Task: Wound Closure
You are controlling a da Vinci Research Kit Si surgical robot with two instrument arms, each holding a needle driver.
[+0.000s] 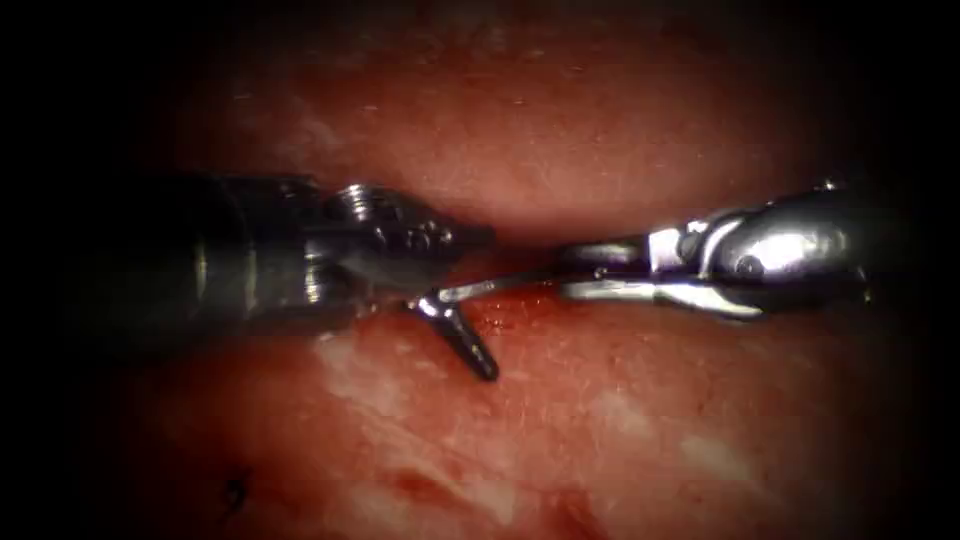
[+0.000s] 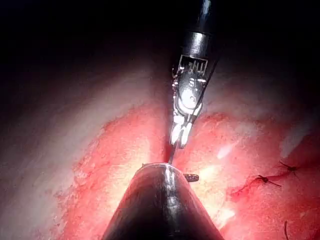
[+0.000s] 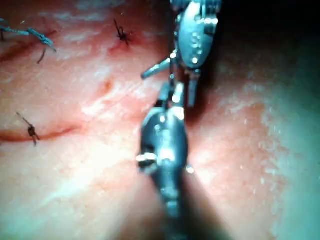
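The tissue (image 1: 560, 120) lies under both tools, with red fluid (image 1: 525, 312) beneath the tips. My right tool (image 1: 565, 272) comes in from the right, jaws shut on one end of the thin curved needle (image 1: 495, 286). The needle spans the gap towards my left tool (image 1: 482, 303) and lies above the tissue, not in it. The left jaws stand wide open around the needle's other end, one jaw pointing down and to the right. The needle (image 2: 170, 155) also runs from the right tool (image 2: 180, 132) to my left tool's body (image 2: 160, 200). The open left tool (image 3: 172, 82) faces the right tool (image 3: 162, 145).
Finished stitches with short dark thread ends sit in the tissue: one knot (image 2: 265, 179) beside a red line, two more (image 3: 121, 35) (image 3: 31, 131). A blue thread end (image 3: 30, 32) lies near them. A dark fold (image 1: 520, 228) crosses the tissue behind the tips.
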